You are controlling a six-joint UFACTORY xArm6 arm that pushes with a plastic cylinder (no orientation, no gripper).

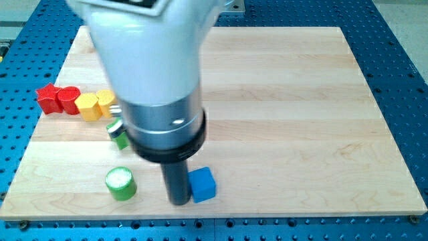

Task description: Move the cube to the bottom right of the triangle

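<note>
A blue cube (pixel 202 185) sits near the board's bottom edge, a little left of centre. My dark rod comes down just to the left of it. My tip (pixel 178 201) stands against the cube's left side, touching or nearly touching it. A small green block (pixel 118 135) lies up and to the left, half hidden behind the arm's body, so I cannot make out its shape. No triangle is clearly visible. The wide white and grey arm hides the board's upper left middle.
A green cylinder (pixel 120 183) stands at the bottom left of the wooden board (pixel 301 134). At the left edge sit a red star-like block (pixel 47 98), a red block (pixel 68 100), a yellow block (pixel 87 106) and another yellow block (pixel 105 101).
</note>
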